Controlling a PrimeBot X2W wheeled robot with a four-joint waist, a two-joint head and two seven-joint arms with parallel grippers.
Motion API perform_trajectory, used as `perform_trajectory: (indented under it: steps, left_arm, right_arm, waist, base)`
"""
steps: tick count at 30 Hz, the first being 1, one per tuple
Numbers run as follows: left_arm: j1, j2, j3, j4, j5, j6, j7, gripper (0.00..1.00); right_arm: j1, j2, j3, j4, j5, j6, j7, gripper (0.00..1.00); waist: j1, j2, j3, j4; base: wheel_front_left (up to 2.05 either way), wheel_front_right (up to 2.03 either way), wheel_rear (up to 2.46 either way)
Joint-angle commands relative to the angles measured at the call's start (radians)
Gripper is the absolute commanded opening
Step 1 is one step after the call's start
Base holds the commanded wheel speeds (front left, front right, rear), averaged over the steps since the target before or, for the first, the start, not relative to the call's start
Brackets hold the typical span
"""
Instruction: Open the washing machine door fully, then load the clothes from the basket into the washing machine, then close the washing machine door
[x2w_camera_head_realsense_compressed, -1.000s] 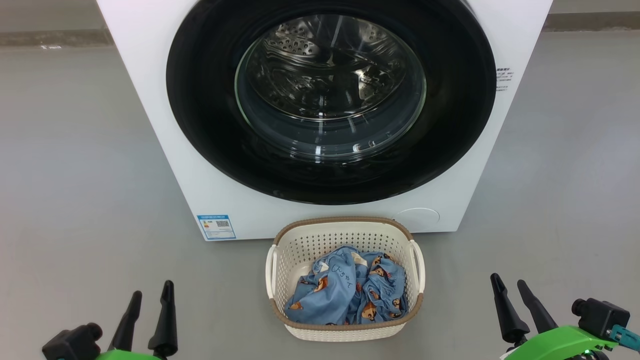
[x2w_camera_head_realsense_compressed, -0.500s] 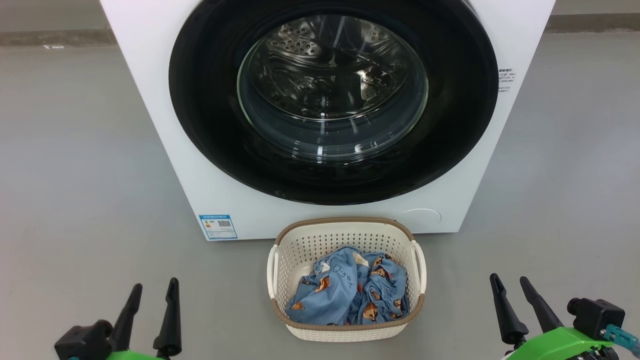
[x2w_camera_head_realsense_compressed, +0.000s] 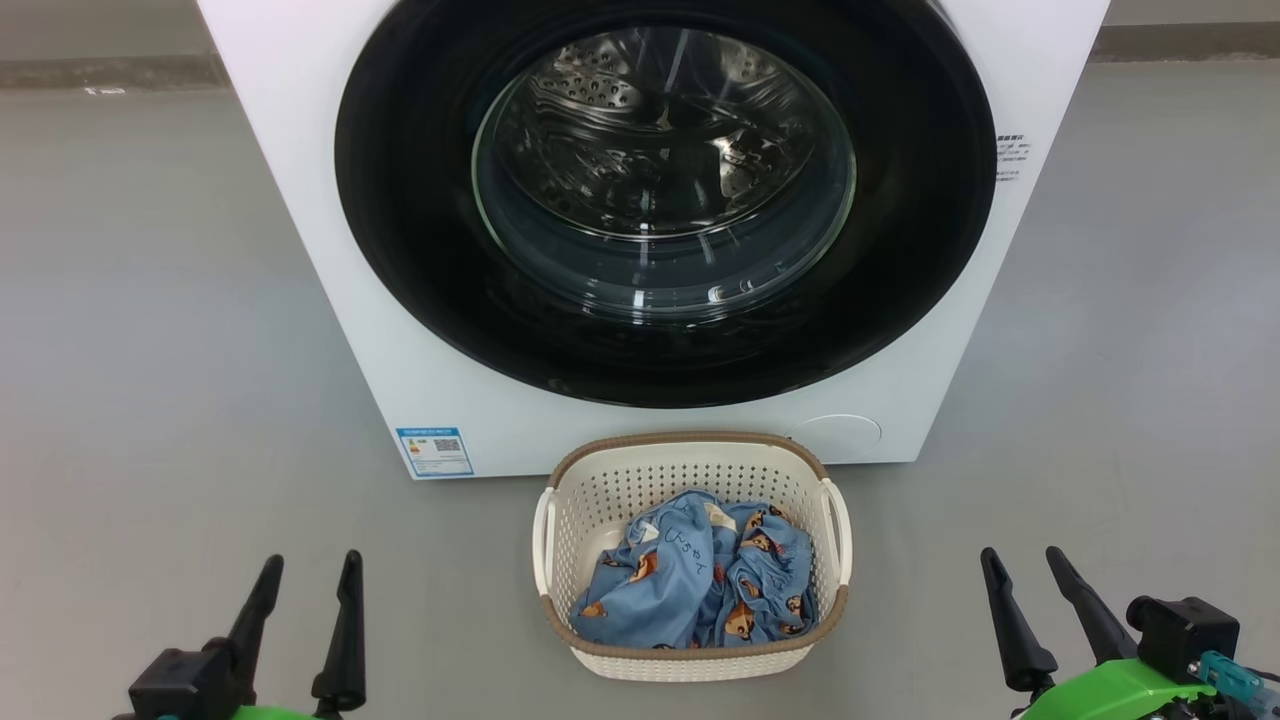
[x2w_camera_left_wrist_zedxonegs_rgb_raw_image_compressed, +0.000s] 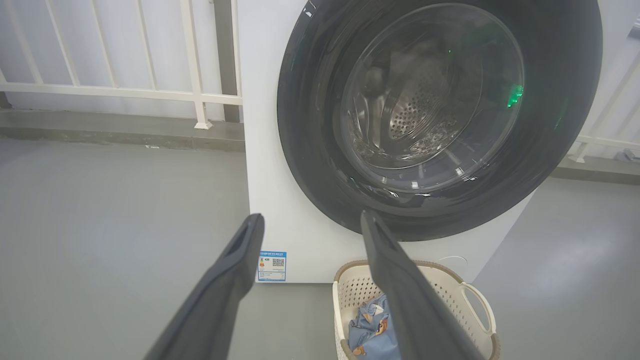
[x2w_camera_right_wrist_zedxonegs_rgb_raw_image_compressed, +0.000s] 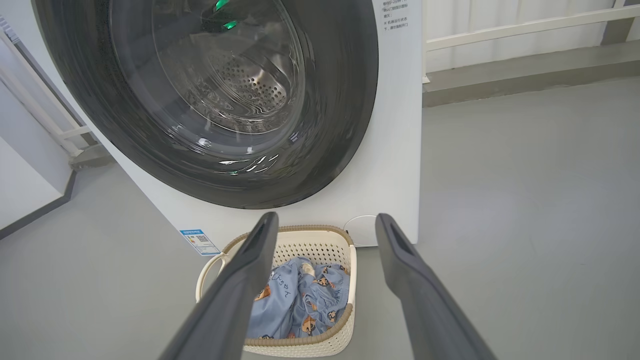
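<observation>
The white washing machine (x2w_camera_head_realsense_compressed: 330, 270) stands ahead with its round black-rimmed door (x2w_camera_head_realsense_compressed: 420, 250) closed flat against the front; the steel drum shows through the glass. On the floor just before it sits the cream basket (x2w_camera_head_realsense_compressed: 690, 455) holding the light blue bear-print clothes (x2w_camera_head_realsense_compressed: 690, 585). My left gripper (x2w_camera_head_realsense_compressed: 310, 565) is open at the lower left, well left of the basket. At the lower right my right gripper (x2w_camera_head_realsense_compressed: 1022, 560) is open too, empty, right of the basket. The door (x2w_camera_left_wrist_zedxonegs_rgb_raw_image_compressed: 310, 150) and basket (x2w_camera_left_wrist_zedxonegs_rgb_raw_image_compressed: 475, 300) appear beyond the left fingers (x2w_camera_left_wrist_zedxonegs_rgb_raw_image_compressed: 235, 260); clothes (x2w_camera_right_wrist_zedxonegs_rgb_raw_image_compressed: 295, 300) lie between the right fingers (x2w_camera_right_wrist_zedxonegs_rgb_raw_image_compressed: 255, 250).
Grey floor spreads on both sides of the washer. A white railing (x2w_camera_left_wrist_zedxonegs_rgb_raw_image_compressed: 150, 92) and a low kerb (x2w_camera_left_wrist_zedxonegs_rgb_raw_image_compressed: 125, 130) run behind it on the left, and a similar rail (x2w_camera_right_wrist_zedxonegs_rgb_raw_image_compressed: 500, 30) on the right. A blue label (x2w_camera_head_realsense_compressed: 433, 452) and round flap (x2w_camera_head_realsense_compressed: 835, 437) sit low on the front.
My left gripper has crept a little to the right and slightly higher in the head view. The right gripper has barely shifted. Door, basket and clothes stay as they were.
</observation>
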Motion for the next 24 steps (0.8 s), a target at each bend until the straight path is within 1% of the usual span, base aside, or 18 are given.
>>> perform_trajectory:
  steps: [1, 19, 24]
  left_arm:
    - [-0.023, 0.02, 0.034, -0.027, 0.013, -0.003, -0.014, 1.0]
    - [-0.028, 0.026, 0.041, 0.003, -0.006, -0.003, -0.014, 1.0]
    - [-0.032, 0.029, 0.038, 0.019, 0.013, -0.003, -0.014, 1.0]
  right_arm:
    - [-0.008, -0.009, 0.015, -0.025, -0.017, 0.001, -0.013, 1.0]
    - [0.004, 0.005, -0.012, -0.039, -0.025, 0.001, -0.013, 1.0]
    - [0.004, 0.008, -0.017, -0.041, -0.027, 0.001, -0.013, 1.0]
  waist:
    - [0.0, -0.0001, 0.001, 0.0]
    - [0.0, -0.0001, 0.009, -0.007]
    - [0.0, -0.0001, 0.01, -0.007]
  base:
    - [0.0, 0.0, 0.0]
    - [0.0, 0.0, 0.0]
    - [0.08, 0.08, -0.16]
